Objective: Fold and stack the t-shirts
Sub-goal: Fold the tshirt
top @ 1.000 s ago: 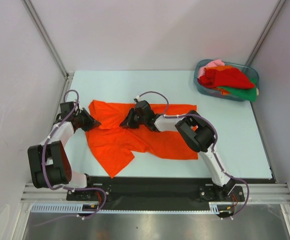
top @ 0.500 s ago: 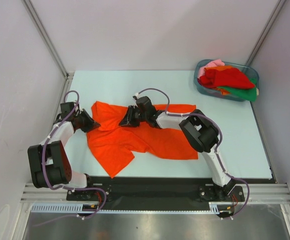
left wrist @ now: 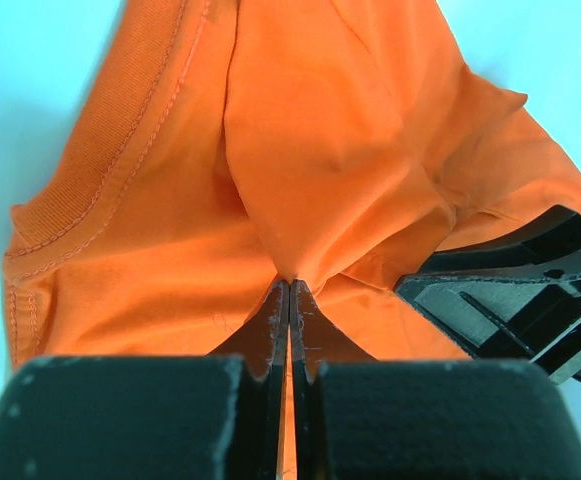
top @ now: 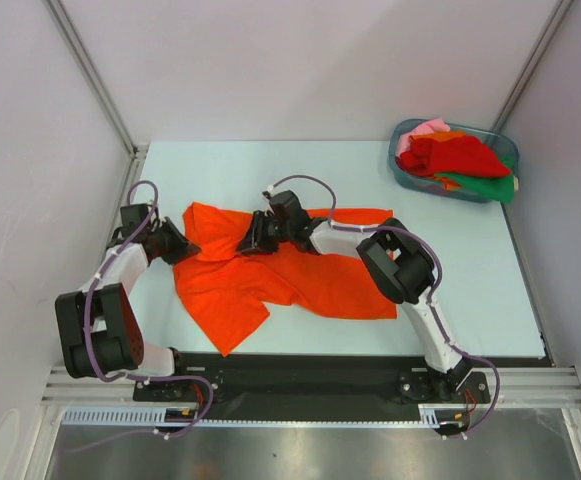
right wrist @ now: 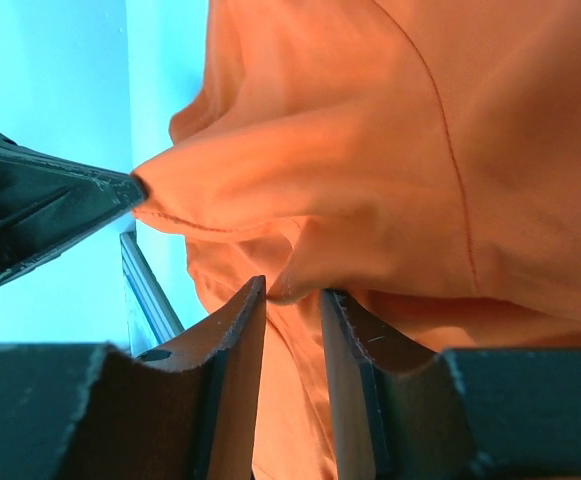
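On the near half of the table [top: 270, 170], a bright orange t-shirt [top: 290, 280] lies spread and rumpled, one corner pointing toward the front edge. The left gripper [left wrist: 288, 290], at the shirt's left edge, is clamped tight on a pinched fold of the cloth. The right gripper [right wrist: 290, 290], reaching across to the shirt's upper middle, has its jaws parted with a ridge of fabric at their tips; whether the pads touch it is hard to tell. In the far right corner, a bluish plastic tub [top: 400, 165] holds red, green and pink t-shirts [top: 455, 155] in a heap.
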